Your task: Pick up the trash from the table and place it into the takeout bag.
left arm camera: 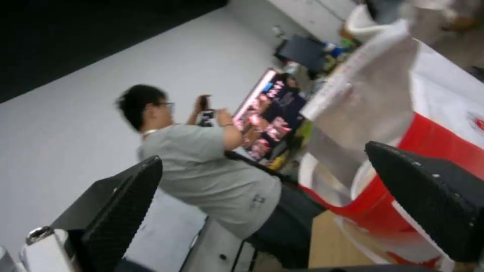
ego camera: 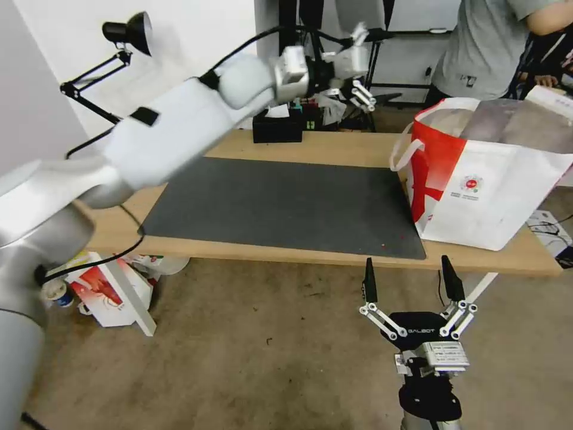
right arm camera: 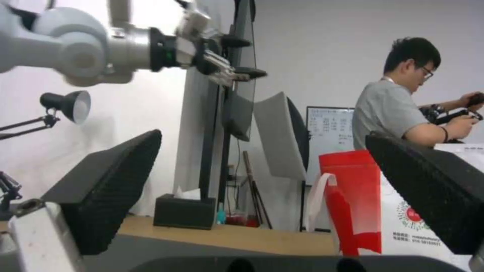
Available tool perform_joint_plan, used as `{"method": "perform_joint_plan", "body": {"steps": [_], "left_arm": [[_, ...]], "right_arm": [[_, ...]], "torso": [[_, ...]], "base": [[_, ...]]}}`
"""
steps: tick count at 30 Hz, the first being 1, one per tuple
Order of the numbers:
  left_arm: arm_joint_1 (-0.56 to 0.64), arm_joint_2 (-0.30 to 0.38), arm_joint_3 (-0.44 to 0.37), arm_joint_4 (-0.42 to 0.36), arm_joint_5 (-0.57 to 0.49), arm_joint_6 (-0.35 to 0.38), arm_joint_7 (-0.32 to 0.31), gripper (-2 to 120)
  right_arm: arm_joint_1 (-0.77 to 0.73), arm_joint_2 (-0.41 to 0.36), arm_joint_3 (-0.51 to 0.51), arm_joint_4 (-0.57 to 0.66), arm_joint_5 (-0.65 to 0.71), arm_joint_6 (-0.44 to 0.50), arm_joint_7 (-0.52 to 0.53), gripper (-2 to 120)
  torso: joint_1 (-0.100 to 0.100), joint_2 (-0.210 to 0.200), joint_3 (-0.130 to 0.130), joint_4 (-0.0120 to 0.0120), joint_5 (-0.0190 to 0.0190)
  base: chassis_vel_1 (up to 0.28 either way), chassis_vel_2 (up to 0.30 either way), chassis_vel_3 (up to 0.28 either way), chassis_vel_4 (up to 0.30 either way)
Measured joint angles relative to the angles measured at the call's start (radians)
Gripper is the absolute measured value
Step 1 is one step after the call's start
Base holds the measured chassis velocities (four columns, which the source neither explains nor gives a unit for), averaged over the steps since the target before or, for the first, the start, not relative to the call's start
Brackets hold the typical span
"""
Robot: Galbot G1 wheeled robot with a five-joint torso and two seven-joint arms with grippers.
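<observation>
Table (ego camera: 334, 146) holds takeout bag (ego camera: 489, 179); left gripper (ego camera: 358, 65) raised, spread; right gripper (ego camera: 412, 280) lower, spread.

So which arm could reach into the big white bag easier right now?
Probably the left. The left gripper is up high over the table, open, higher than the top of the takeout bag. The right gripper, also open, sits in front of the table's front edge.

black tissue box (ego camera: 277, 128) far edge | black desk lamp (ego camera: 128, 31) rear left | red-and-white box (ego camera: 107, 292) on floor
</observation>
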Motion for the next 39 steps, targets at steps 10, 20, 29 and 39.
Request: {"method": "perform_joint_plan", "body": {"steps": [10, 20, 29, 39], "left_arm": [[0.12, 0.202, -0.082, -0.266, -0.067, 0.095, -0.248, 100], [0.472, 0.467, -0.418, -0.584, -0.086, 0.172, -0.367, 100], [0.931, 0.595, -0.826, -0.797, -0.092, 0.193, -0.447, 100], [1.291, 0.494, -1.172, -0.934, -0.052, 0.193, -0.514, 100]], "right_arm": [[0.0, 0.0, 0.0, 0.0, 0.0, 0.0, 0.0, 100], [0.0, 0.0, 0.0, 0.0, 0.0, 0.0, 0.0, 100], [0.0, 0.0, 0.0, 0.0, 0.0, 0.0, 0.0, 100], [0.0, 0.0, 0.0, 0.0, 0.0, 0.0, 0.0, 100]], "torso": [[0.0, 0.0, 0.0, 0.0004, -0.0001], [0.0, 0.0, 0.0, 0.0003, -0.0005], [0.0, 0.0, 0.0, 0.0006, -0.0003], [0.0, 0.0, 0.0, 0.0, 0.0001]], "base": [[0.0, 0.0, 0.0, 0.0], [0.0, 0.0, 0.0, 0.0], [0.0, 0.0, 0.0, 0.0], [0.0, 0.0, 0.0, 0.0]]}}
